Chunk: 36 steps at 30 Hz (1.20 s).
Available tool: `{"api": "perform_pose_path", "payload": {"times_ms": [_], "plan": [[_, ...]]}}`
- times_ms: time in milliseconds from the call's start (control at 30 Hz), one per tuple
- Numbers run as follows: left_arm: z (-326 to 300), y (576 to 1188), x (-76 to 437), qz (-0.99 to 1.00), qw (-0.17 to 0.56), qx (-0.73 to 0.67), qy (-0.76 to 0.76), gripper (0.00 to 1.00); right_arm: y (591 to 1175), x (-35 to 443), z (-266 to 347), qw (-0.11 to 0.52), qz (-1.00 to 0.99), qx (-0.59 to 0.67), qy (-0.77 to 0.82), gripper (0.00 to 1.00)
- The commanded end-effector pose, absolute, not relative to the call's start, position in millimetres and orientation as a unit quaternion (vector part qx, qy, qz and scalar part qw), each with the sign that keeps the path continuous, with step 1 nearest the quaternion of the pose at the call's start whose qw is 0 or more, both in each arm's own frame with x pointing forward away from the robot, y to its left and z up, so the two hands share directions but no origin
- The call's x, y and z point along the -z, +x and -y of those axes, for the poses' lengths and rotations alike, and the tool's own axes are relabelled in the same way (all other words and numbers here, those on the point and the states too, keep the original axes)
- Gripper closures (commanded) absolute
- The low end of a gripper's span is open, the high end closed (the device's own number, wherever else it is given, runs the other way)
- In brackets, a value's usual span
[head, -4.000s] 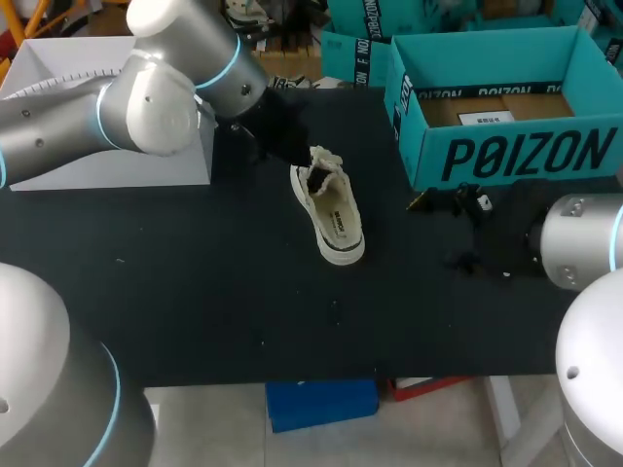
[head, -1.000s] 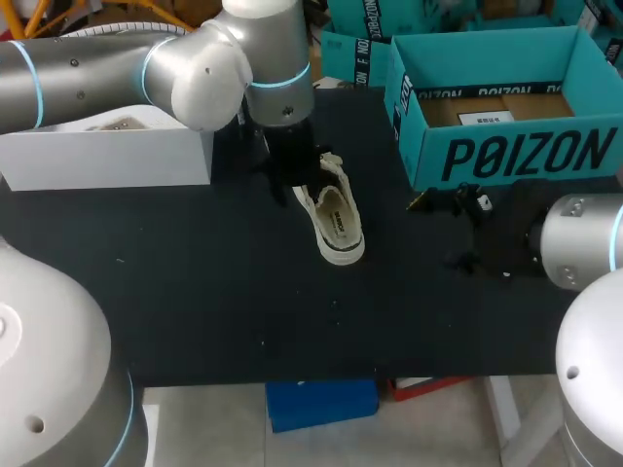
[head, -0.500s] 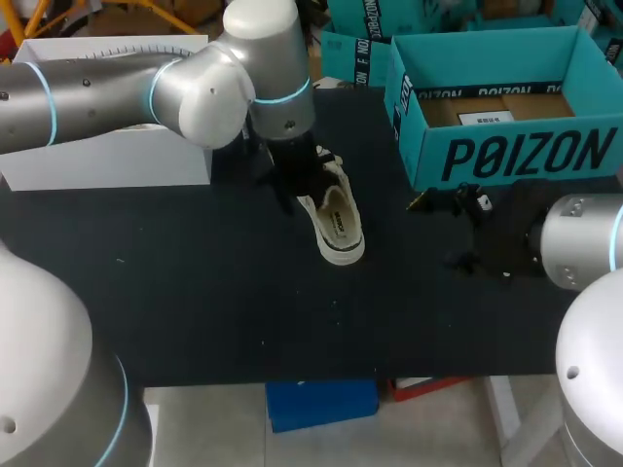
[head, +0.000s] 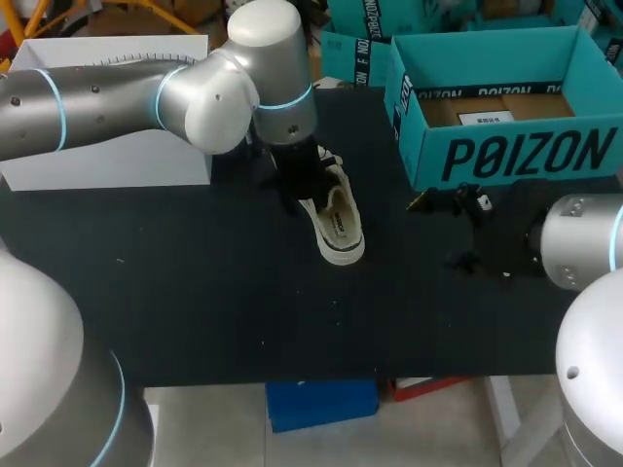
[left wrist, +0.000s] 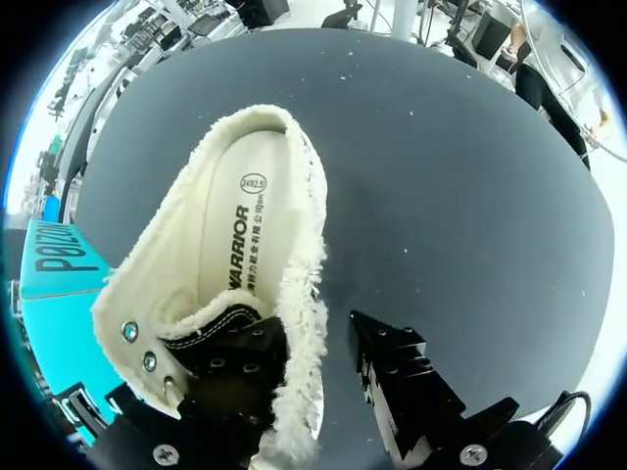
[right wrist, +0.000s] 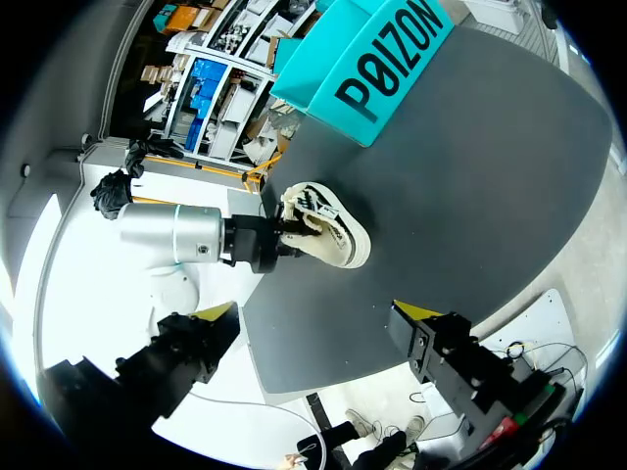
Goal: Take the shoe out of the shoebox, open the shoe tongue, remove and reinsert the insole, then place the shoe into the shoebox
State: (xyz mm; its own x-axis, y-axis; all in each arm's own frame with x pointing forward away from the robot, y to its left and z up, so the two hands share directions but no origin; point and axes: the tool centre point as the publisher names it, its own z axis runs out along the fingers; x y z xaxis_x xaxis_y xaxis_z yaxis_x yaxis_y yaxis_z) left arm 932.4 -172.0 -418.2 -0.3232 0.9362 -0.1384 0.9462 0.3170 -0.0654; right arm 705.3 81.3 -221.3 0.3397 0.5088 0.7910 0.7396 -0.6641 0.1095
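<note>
Left fingers (left wrist: 397, 377): narrowly parted, astride one fleecy side wall of the shoe (left wrist: 230, 245). One finger sits inside by the eyelets. The other is outside, just clear of the wall.

Shoe: cream, fleece-lined, upright on the table (left wrist: 470, 196), opening spread. The printed insole (left wrist: 227, 257) lies flat inside, running ahead of the fingers.

Room: bare table beside the outer finger and past the shoe's far end. The teal shoebox (head: 506, 156) stands open, apart on the inner finger's side.

Right fingers (right wrist: 431, 338): spread wide, nothing between, by the table's edge, well apart from the shoe.

The right hand (right wrist: 316, 315), spread wide, hangs well apart from the shoe (right wrist: 329, 234) on the black table (right wrist: 470, 166).
</note>
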Motion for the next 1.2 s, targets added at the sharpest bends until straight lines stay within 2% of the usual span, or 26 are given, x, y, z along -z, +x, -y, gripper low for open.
{"api": "perform_pose_path", "payload": {"times_ms": [33,400,767,1200], "plan": [[177.0,934.4,427.2,-0.811,0.041,0.071,0.58,1.0,698.8,227.5,-83.9,0.078,0.346,0.458,-0.815,0.0],[176.1,930.3,409.9,-0.8,0.049,0.08,0.593,1.0,698.8,227.5,-83.9,0.078,0.346,0.458,-0.815,0.0],[176.0,921.9,320.7,-0.768,0.072,0.095,0.629,1.0,698.8,227.5,-83.9,0.078,0.346,0.458,-0.815,0.0],[167.5,943.4,209.6,-0.762,0.096,0.096,0.634,1.0,698.8,227.5,-83.9,0.078,0.346,0.458,-0.815,0.0]]}}
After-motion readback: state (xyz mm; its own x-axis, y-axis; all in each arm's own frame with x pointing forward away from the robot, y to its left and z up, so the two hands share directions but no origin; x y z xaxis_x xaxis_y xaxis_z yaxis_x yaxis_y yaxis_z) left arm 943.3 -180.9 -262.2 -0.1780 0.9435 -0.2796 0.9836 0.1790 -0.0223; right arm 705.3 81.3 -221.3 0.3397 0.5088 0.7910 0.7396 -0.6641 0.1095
